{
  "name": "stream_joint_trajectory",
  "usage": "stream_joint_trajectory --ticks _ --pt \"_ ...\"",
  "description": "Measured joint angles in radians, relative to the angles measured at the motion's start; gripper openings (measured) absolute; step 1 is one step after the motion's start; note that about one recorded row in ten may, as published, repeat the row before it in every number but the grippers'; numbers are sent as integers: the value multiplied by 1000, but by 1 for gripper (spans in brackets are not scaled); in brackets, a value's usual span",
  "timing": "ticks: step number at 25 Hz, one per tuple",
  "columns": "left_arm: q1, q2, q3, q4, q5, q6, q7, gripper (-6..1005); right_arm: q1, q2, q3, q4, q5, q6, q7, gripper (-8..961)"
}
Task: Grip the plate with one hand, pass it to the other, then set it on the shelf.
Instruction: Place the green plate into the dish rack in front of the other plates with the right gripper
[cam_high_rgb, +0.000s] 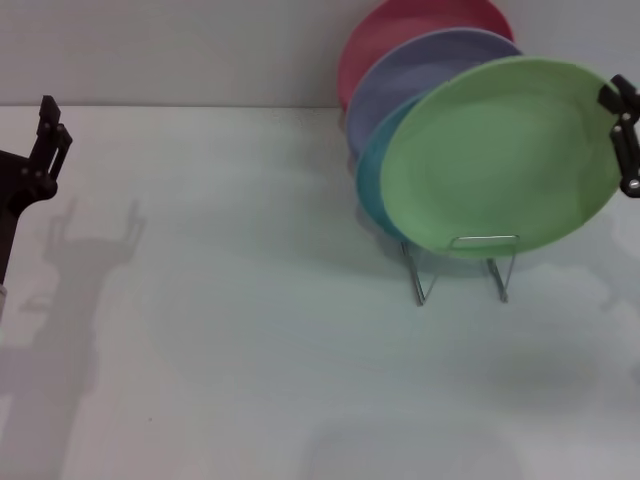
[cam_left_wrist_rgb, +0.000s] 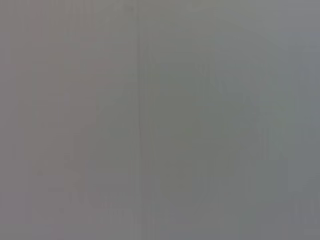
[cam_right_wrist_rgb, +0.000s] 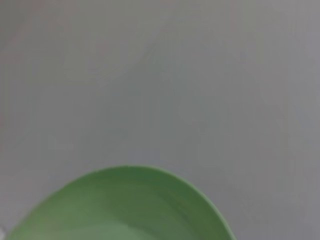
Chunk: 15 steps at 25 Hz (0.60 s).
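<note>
Green plate (cam_high_rgb: 500, 155) is being set on edge in the shelf (cam_high_rgb: 462, 265), foremost of four. Right hand (cam_high_rgb: 622, 135) meets its rim, apparently gripping; release remains. Left hand (cam_high_rgb: 45, 145) idles far left, open and empty.

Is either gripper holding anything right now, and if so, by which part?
The right gripper is at the green plate's right rim, apparently gripping the edge; the plate is being set in the wire rack. The left gripper holds nothing.
</note>
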Motion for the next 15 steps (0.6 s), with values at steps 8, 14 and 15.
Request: stream_joint_trajectory --ticks 8,14,15 --pt "-11 0 1 -3 0 -2 0 806 17 5 -13 -18 -38 -46 0 67" --pt "-13 0 1 -8 0 2 0 806 24 4 -14 -36 -44 -49 0 86" --pt "-13 0 1 -8 0 2 0 806 30 3 -15 -48 -52 -49 0 89"
